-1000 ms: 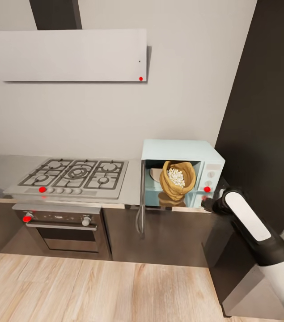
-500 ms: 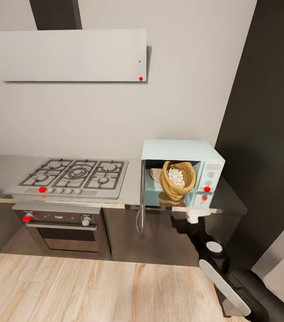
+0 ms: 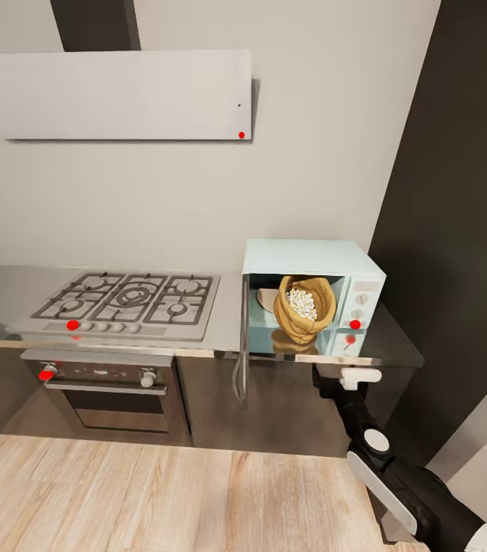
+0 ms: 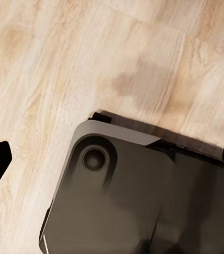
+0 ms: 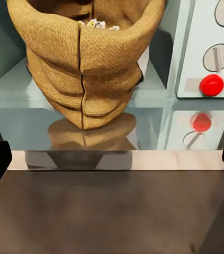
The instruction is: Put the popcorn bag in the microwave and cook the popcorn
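Since a moment ago my right gripper (image 3: 360,377) has dropped below the grey stone countertop's (image 3: 396,337) front edge, fingers apart, empty. Tan crumpled popcorn bag (image 3: 303,307) with white puffed popcorn (image 3: 302,302) sits in the pale-blue microwave (image 3: 312,295) — door open. I judge it nearly done.

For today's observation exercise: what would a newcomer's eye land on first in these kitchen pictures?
Probably the pale blue microwave on the grey countertop, its door swung open, with a tan bag of white popcorn sitting inside. Next, the right gripper just below the counter edge in front of it, and the steel gas hob to the microwave's left.
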Robot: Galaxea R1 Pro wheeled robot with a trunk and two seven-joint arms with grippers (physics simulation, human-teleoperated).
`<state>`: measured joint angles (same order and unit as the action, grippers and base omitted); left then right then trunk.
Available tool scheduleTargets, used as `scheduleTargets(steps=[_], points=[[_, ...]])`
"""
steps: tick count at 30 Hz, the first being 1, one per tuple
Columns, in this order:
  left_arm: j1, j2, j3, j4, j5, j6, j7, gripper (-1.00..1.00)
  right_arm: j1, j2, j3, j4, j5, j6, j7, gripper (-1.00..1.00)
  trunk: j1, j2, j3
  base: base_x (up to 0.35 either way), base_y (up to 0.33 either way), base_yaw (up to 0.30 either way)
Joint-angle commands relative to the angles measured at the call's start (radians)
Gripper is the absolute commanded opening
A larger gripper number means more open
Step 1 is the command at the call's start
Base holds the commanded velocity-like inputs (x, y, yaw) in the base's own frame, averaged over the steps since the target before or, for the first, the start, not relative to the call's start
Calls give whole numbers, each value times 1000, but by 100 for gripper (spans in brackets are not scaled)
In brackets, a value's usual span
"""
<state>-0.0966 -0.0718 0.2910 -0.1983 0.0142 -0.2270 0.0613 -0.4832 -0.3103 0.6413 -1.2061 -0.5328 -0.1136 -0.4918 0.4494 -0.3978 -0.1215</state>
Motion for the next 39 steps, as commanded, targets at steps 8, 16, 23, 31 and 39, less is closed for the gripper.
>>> scheduleTargets(steps=[8, 16, 23, 31, 39], points=[[0, 0, 0, 0, 2, -3, 3, 100, -5, 10, 9, 32, 101, -81, 2, 100, 1, -2, -2, 0, 0, 0], [1, 0, -1, 0, 2, -3, 3, 100, -6, 50, 6, 90, 117, -88, 4, 100, 1, -2, -2, 181, 0, 0], [2, 0, -1, 0, 3, -3, 3, 100, -6, 67, 6, 125, 119, -89, 5, 100, 1, -2, -2, 27, 0, 0], [2, 0, -1, 0, 2, -3, 3, 100, -5, 68, 6, 122, 119, -89, 5, 100, 1, -2, -2, 167, 0, 0], [2, 0, -1, 0, 3, -3, 3, 100, 0, 66, 7, 93, 119, -89, 5, 100, 1, -2, -2, 18, 0, 0]])
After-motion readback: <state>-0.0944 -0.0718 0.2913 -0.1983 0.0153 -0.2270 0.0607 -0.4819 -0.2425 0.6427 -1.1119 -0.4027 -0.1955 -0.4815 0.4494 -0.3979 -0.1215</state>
